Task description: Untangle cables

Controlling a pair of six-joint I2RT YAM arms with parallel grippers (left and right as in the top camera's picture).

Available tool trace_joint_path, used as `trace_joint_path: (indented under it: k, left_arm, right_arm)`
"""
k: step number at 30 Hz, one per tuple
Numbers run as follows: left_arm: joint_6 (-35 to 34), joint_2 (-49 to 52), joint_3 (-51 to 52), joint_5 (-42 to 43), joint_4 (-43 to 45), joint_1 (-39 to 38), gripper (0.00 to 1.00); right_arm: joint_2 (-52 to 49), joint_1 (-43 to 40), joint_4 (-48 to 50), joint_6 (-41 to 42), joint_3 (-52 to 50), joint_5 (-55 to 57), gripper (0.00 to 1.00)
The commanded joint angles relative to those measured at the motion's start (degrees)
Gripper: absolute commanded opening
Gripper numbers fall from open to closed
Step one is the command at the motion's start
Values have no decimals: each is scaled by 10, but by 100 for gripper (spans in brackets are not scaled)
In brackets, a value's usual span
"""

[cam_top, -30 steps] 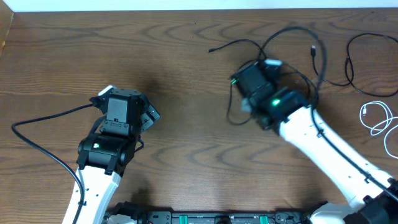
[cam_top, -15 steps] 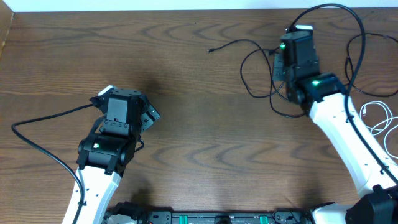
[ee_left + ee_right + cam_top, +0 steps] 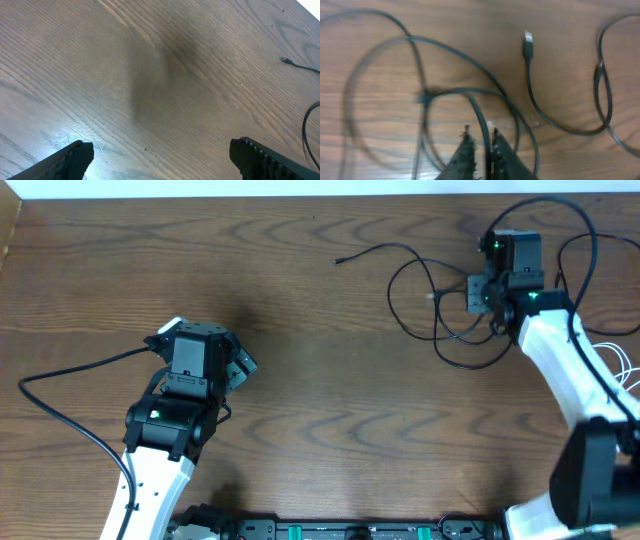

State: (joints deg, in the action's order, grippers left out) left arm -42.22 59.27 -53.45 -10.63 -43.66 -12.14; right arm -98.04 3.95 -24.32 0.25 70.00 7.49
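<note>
A black cable lies in loose overlapping loops at the far right, its free end pointing left. My right gripper points down over those loops. In the right wrist view a strand of this cable runs between the fingertips of the gripper, whose jaws stand slightly apart, open. A plug lies just beyond. A second black cable curves at the right edge, with the white cable below it. My left gripper is wide open and empty over bare wood.
The left arm's thick black wire loops across the left side of the table. The table's far edge runs along the top. A cable end shows at the right of the left wrist view.
My right arm has swung right and away from me, dragging the black cable's loops with it. Its jaws have parted a little. The left arm has not moved.
</note>
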Motion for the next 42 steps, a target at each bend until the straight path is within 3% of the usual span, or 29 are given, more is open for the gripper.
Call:
trace_joint_path:
  k: [1, 8, 14, 26, 28, 31, 33, 39, 41, 42]
  left_arm:
    - [-3, 2, -8, -4, -3, 2, 94]
    - [-3, 2, -8, -4, -3, 2, 94]
    - [-3, 2, -8, -4, -3, 2, 94]
    - [-3, 2, -8, -4, -3, 2, 95]
    - [-3, 2, -8, -4, -3, 2, 94]
    - [-3, 2, -8, -4, -3, 2, 94]
    - [-3, 2, -8, -4, -3, 2, 94]
    - [-3, 2, -8, -4, -3, 2, 94]
    - [-3, 2, -8, -4, -3, 2, 94]
    - [-3, 2, -8, -4, -3, 2, 94]
  right_arm:
    - [-32, -15, 5, -4, -5, -6, 43]
    - [-90, -27, 5, 17, -5, 2, 74]
    - [-125, -44, 9, 66, -5, 24, 75]
    - [-185, -75, 14, 65, -5, 15, 76]
    - [-197, -75, 12, 65, -5, -9, 67]
    - [-203, -72, 2, 63, -5, -75, 36]
    - [-203, -68, 1, 63, -5, -129, 24]
    - [-203, -44, 16, 63, -5, -195, 24]
    - [-203, -35, 28, 52, -5, -176, 29]
    - [-203, -32, 31, 53, -4, -148, 37]
